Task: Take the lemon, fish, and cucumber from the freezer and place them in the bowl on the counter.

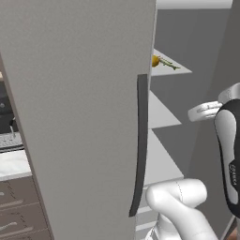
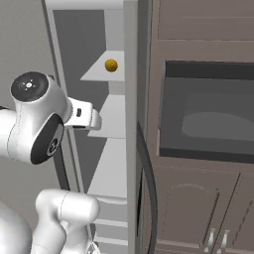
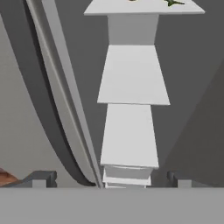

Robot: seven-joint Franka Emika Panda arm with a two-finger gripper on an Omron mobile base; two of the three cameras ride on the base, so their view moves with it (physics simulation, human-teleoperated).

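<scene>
Freezer: tall grey cabinet-height freezer [image 1: 84, 117] stands with its broad flat door swung open, long dark vertical handle [image 1: 139, 140] on the door's edge; the open door is what lets the arm reach the pale shelves [image 3: 133, 74] inside.
Lemon: small round yellow-orange lemon [image 2: 111, 65] sits on the top shelf of the freezer, toward the door side; partly hidden behind the door edge in the left base view [image 1: 155, 60].
Cucumber or fish: thin dark green item [image 1: 168, 63] lies on that same top shelf just beside the lemon, toward the shelf's front edge; too small to tell which of the two it is. It shows again at the top of the hand view [image 3: 174, 2].
Tool: two-finger tool [image 3: 111, 178] points into the freezer, low against the stacked shelves and well below the top shelf; fingers [image 3: 41, 178] spread wide apart, nothing between them, touching nothing.
Worktop: white marble worktop [image 1: 14, 164] lies on the far side of the freezer door, over grey-brown drawers.
Judgement: tool likely needs to rise to the top shelf before any grasp.
</scene>
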